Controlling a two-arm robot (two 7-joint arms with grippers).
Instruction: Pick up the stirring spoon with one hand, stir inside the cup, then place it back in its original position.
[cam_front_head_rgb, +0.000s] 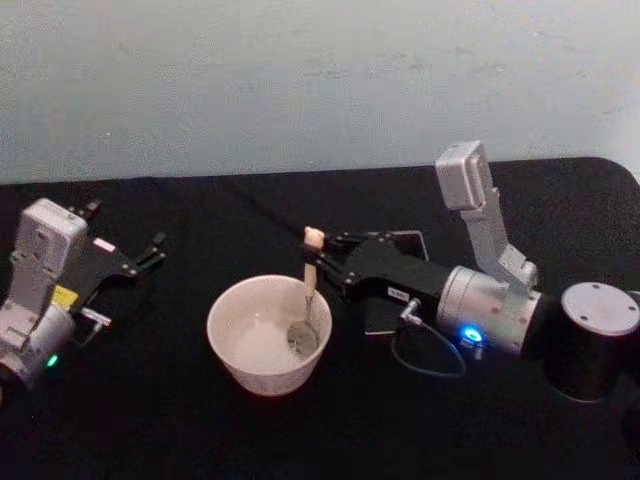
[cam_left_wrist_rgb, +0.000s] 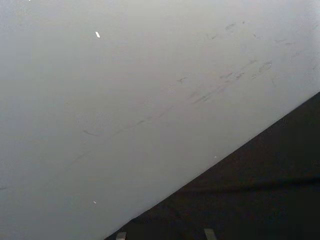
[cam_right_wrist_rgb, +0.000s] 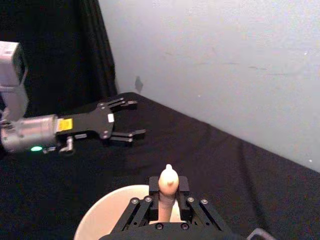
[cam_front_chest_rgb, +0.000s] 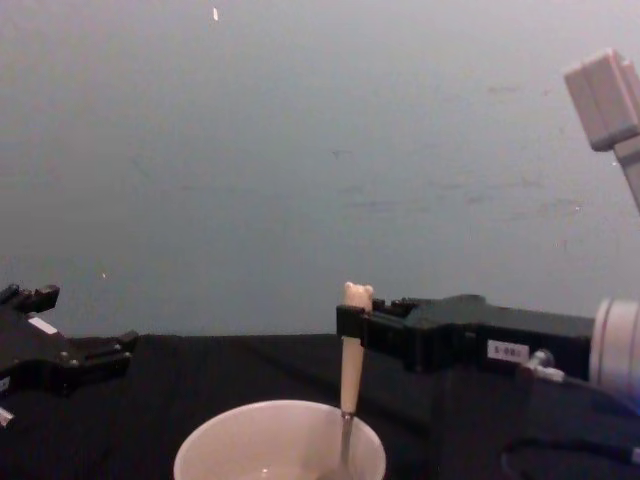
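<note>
- Cream-beige handle of the stirring spoon (cam_front_head_rgb: 309, 285) is clamped in the right gripper (cam_front_head_rgb: 320, 262), pinched just under the bear head. In the right wrist view we see the head poking up above the fingertips.
- Spoon's long axis is near upright, tipped slightly. The metal bowl is down inside the cup (cam_front_head_rgb: 225, 312), on the side nearest the right gripper, and the handle crosses above the rim.
- Cup sits on the black desk (cam_front_head_rgb: 150, 420) near the middle, between the two arms.
- Right arm reaches in from the right, with its gripper lying level and pointing toward the robot's left.
- Dark square holder (cam_front_head_rgb: 413, 246) lies under and behind the right gripper's body, just beside the cup on its right. We take this as the return spot.
- Left gripper (cam_front_head_rgb: 150, 255) rests at the desk's left, fingers spread, holding nothing, well apart from the cup.
- We judge stirring is the step in hand. The coming move turns on sweeping the bowl round inside the cup wall with the axis upright, then lifting and carrying it rightward to the holder. The right arm is the nearer one for both.
</note>
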